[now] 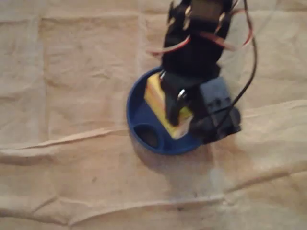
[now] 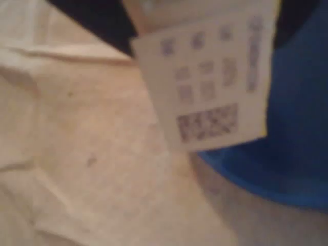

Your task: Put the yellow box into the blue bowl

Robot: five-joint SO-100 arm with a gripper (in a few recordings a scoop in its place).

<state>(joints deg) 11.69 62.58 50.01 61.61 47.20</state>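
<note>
Underneath, a creased beige cloth [image 1: 72, 72] covers the table. Over it in the overhead view, the black arm [image 1: 192, 48] reaches down from the top edge, red and black wires trailing beside it. The blue bowl [image 1: 136, 117] sits near the middle, partly under the arm. The yellow box [image 1: 153, 93] lies slanted within the bowl's rim, and whether it touches the bottom is unclear. The claw [image 1: 173, 108] is clenched on the box. The wrist view shows the box's pale printed face [image 2: 210, 82], blurred, beside the bowl [image 2: 292, 154].
</note>
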